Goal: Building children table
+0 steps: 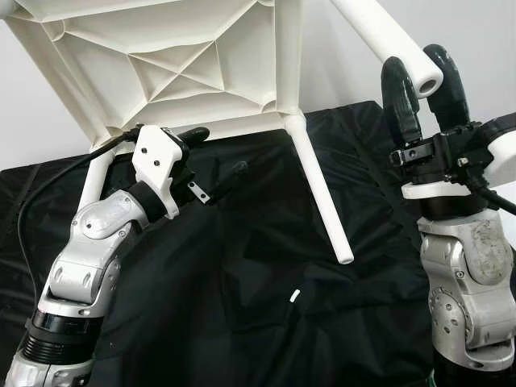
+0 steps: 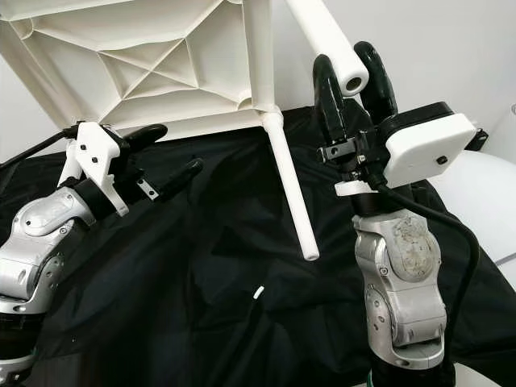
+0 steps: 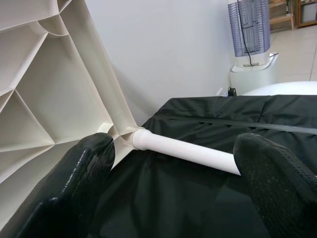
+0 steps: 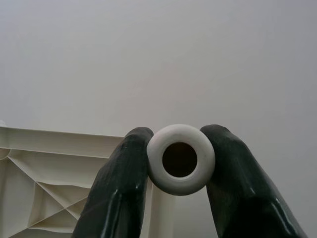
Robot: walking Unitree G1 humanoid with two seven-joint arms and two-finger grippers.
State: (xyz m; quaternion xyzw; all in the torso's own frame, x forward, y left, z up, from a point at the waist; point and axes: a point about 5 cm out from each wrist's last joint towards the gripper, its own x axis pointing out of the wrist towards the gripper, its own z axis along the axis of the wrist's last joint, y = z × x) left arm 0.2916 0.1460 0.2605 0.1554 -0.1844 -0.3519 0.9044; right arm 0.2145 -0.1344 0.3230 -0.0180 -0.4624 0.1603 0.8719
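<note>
I see the white tabletop [image 1: 153, 64] tilted up on edge over a black cloth [image 1: 266, 266], ribbed underside facing me. My left gripper [image 1: 211, 161] has its fingers spread, one fingertip [image 3: 84, 168] in front of the tabletop's lower rim. One fitted leg [image 1: 318, 189] angles down over the cloth. My right gripper [image 2: 348, 76] pinches a second leg [image 4: 181, 158], a hollow tube, by its end.

Tabletop [image 1: 161, 64] tipped up on edge on the cloth [image 1: 266, 322], just above and behind the left pincer [image 1: 218, 157]. Fitted leg [image 1: 318, 189] slanted down to the right of that pincer, between both pincers. Another fitted leg [image 1: 387, 40] clamped in the right pincer [image 1: 426, 85], slanting up behind it.
</note>
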